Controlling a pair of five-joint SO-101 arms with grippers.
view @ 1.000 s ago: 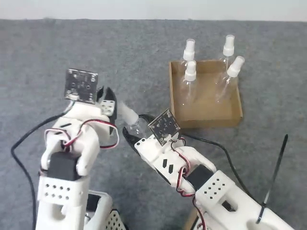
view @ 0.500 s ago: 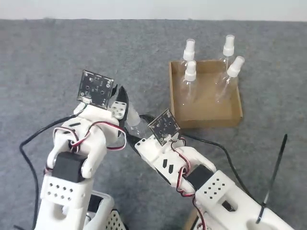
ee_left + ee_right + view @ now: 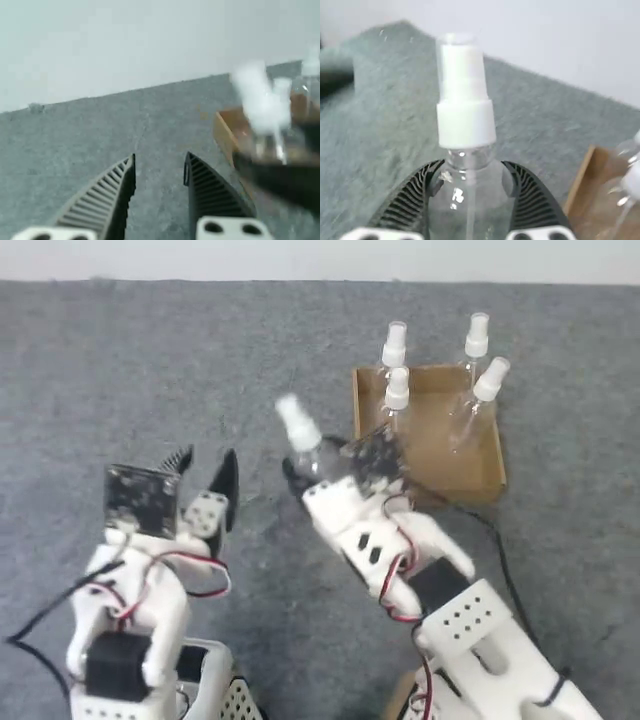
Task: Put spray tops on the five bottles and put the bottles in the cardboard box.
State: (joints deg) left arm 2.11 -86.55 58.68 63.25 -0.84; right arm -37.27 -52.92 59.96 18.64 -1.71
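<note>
Fuzzy grey carpet underlies right pincer clamping clear bottle.

A clear plastic bottle, its white spray top fitted, was tilted in the grasp of the right gripper, near an open cardboard box. Inside stood four similar capped bottles, one leaning.

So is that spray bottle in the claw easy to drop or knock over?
Probably light: the spray bottle looks clear and empty. Its smooth round body may slip or twist in the right claw. Tall and narrow, it likely tips easily; the leaning bottle in the cardboard box suggests so.
</note>
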